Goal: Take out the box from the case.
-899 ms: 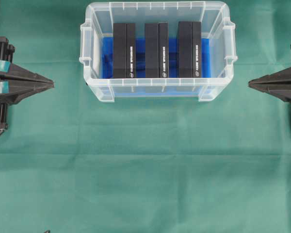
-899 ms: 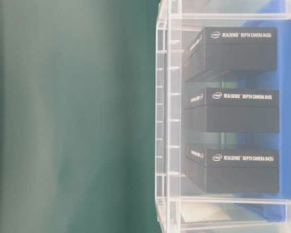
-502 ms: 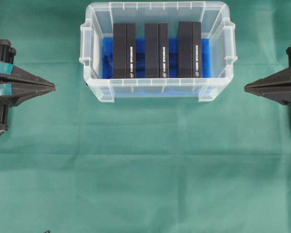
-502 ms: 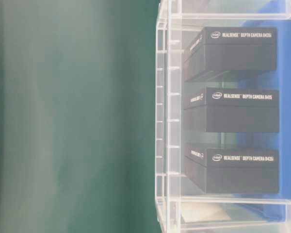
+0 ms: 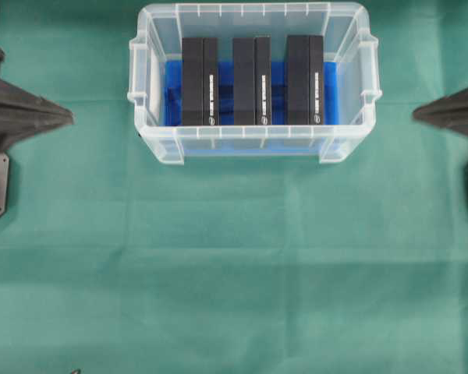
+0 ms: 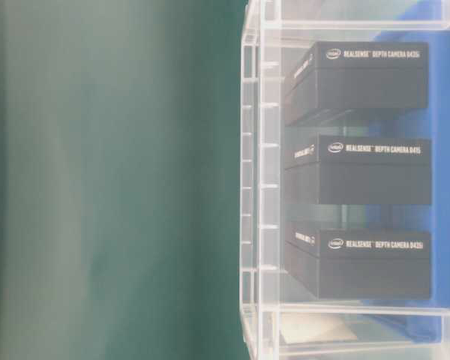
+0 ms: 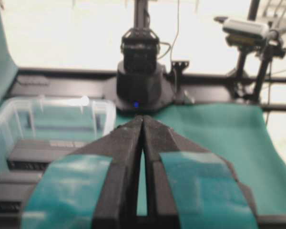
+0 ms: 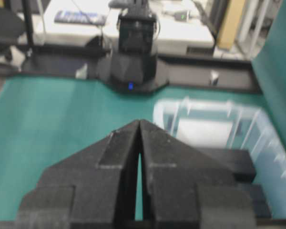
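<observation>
Three black boxes are seen standing on edge, side by side with gaps between them, inside the case (image 5: 254, 148), a clear plastic bin with a blue lining that is set on the green cloth (image 5: 234, 280) toward the far side of the table. The left box (image 5: 200, 81), the middle box (image 5: 252, 80) and the right box (image 5: 305, 79) are all kept upright with printed spines facing up, an arrangement that is judged to leave room for fingers to be lowered on either side of one of them. Which box is meant by the task cannot be told. The left gripper (image 5: 66, 117) is held well to the left of the case and the right gripper (image 5: 418, 114) well to its right, each pointed inward at the bin; both are shown with fingers pressed together and nothing between them, as is confirmed in the wrist views, where only a thin seam is left between the left gripper's taped fingers (image 7: 66, 191). No box has yet been touched, so the task is judged to be at its very start. Compared with the overhead picture of half a second ago, both grippers are shown drawn outward toward the picture edges and shifted up the frame, while the case and boxes are unchanged.
</observation>
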### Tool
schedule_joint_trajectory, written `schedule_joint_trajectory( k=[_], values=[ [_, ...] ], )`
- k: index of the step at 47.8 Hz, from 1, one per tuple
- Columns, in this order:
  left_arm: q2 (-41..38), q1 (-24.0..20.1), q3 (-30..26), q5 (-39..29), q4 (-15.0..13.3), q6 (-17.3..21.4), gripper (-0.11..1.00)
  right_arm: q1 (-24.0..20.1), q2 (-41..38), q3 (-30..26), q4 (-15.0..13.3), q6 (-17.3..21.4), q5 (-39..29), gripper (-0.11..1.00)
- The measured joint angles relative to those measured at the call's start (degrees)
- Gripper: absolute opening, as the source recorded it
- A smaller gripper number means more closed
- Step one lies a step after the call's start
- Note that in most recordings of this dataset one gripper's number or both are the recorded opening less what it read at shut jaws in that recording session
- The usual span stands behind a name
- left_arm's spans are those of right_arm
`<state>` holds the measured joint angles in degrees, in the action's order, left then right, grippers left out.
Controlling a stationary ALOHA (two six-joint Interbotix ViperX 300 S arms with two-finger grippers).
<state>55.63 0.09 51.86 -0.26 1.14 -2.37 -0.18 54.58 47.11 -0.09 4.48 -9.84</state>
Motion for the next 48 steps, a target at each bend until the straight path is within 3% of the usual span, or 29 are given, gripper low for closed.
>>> schedule_joint_trajectory(
  k=[8,19,24,38,48],
  values=[
    [-0.53,0.09,-5.19,-6.77,0.0,-0.18,0.01,0.0,-0.88,-4.39,-0.26,-0.09,-4.57,0.0],
    [-0.79,0.09,-6.33,-9.93,0.09,-0.44,0.01,0.0,-1.76,-4.83,-0.26,0.18,-7.73,0.0],
    [-0.79,0.09,-6.86,-13.54,0.09,-2.46,0.01,0.0,-1.93,-4.92,-0.26,0.7,-11.69,0.0],
    [-0.88,0.26,-10.37,-33.13,0.09,-10.37,0.01,0.0,-3.52,-7.56,-0.26,8.35,-31.55,0.0],
    [-1.32,0.79,-13.71,-47.11,0.09,-14.5,0.01,0.0,-7.38,-10.63,-2.9,15.47,-51.5,0.0]
  ],
)
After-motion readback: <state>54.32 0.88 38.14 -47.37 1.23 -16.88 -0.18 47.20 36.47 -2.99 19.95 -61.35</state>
